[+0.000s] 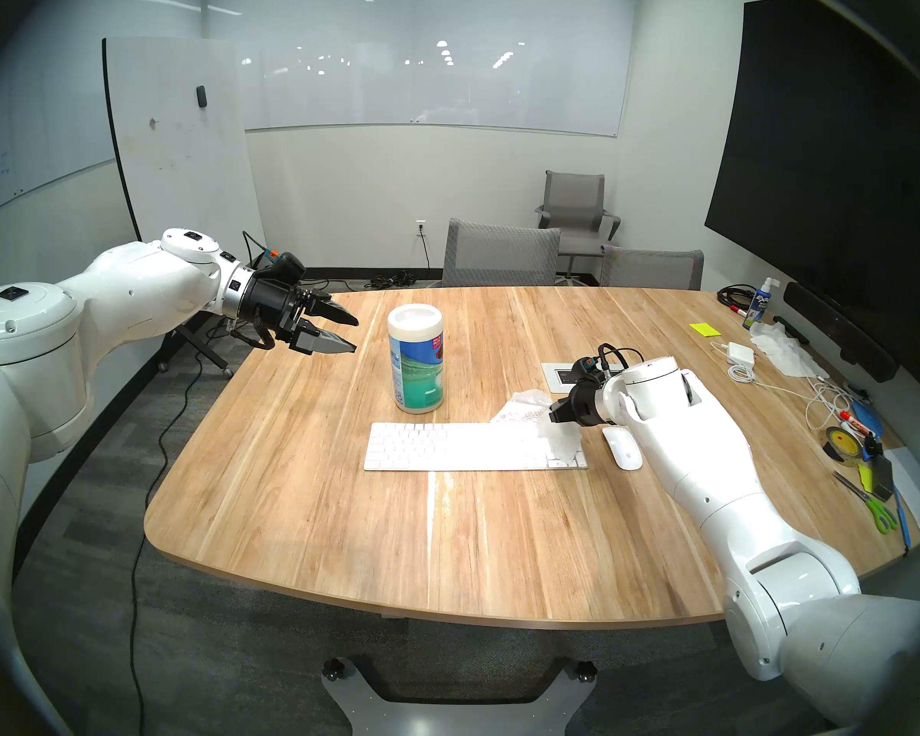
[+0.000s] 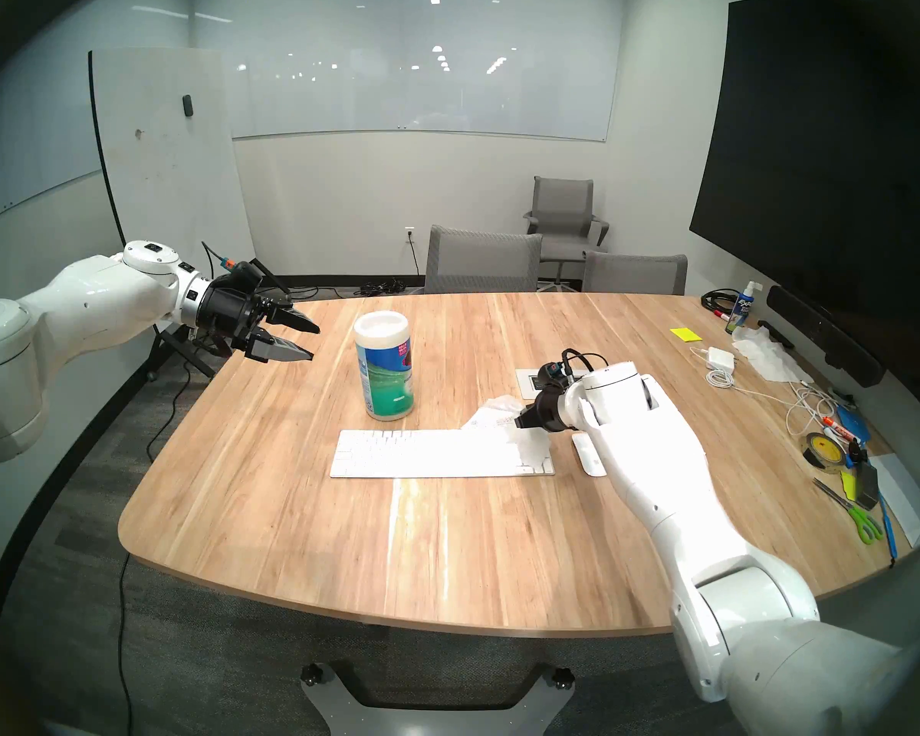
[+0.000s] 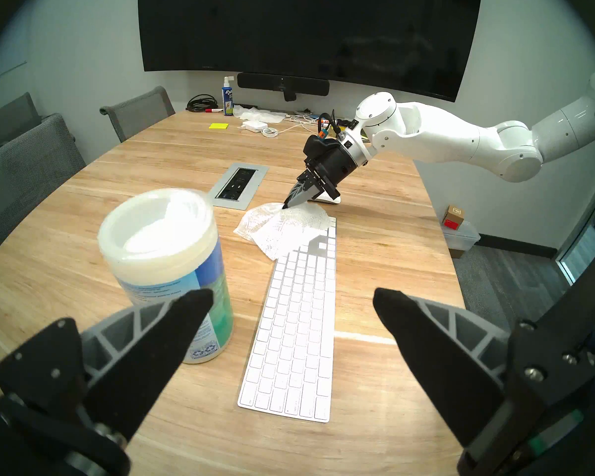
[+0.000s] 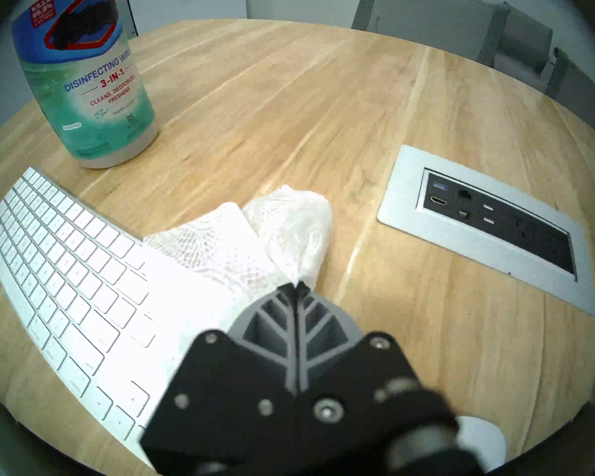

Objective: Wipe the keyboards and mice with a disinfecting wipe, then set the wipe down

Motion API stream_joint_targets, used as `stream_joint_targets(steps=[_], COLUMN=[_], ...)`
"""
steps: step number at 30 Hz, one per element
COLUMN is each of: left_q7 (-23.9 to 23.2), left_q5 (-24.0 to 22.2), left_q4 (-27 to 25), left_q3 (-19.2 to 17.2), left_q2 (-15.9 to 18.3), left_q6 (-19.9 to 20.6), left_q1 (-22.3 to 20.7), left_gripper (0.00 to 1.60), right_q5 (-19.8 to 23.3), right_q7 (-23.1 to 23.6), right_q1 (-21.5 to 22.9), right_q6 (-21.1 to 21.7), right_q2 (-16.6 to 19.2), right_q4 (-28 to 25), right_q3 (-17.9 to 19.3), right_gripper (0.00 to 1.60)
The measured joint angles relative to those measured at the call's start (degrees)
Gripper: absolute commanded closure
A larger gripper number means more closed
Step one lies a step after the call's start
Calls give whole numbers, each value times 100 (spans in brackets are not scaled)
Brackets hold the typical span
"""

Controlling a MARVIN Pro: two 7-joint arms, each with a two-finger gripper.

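Pinching wipe on keyboard — right tool | left tool spread | mouse — head views

Free room and obstacles on the bench. Near edge in front of the keyboard: bare wood, open to passage. The upright wipes canister stands just behind the keyboard's left half, between the left gripper, whose jaws stand apart above the bench's left edge, and the right gripper. That one, pinched on the wipe, occupies the keyboard's right end; the mouse lies just beside. Clutter lines the far right edge.
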Motion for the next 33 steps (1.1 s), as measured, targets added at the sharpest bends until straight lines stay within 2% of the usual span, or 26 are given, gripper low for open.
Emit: stream_joint_targets(steps=[16,27,33], left_q7=[0,0,0], left_q5=[1,1,1], left_q4=[0,1,1], left_q3=[0,0,0], left_q2=[0,-1,-1], left_q6=[0,0,-1], left_q1=[0,0,0], left_gripper=[0,0,0], right_q5=[-7,-97,-113], right_q7=[144,47,107], right_q1=[216,491,580], right_q6=[-177,-401,-495], right_q2=[227,339,447], right_q4=[396,1057,1220], right_q3=[171,290,357], right_gripper=[160,160,160])
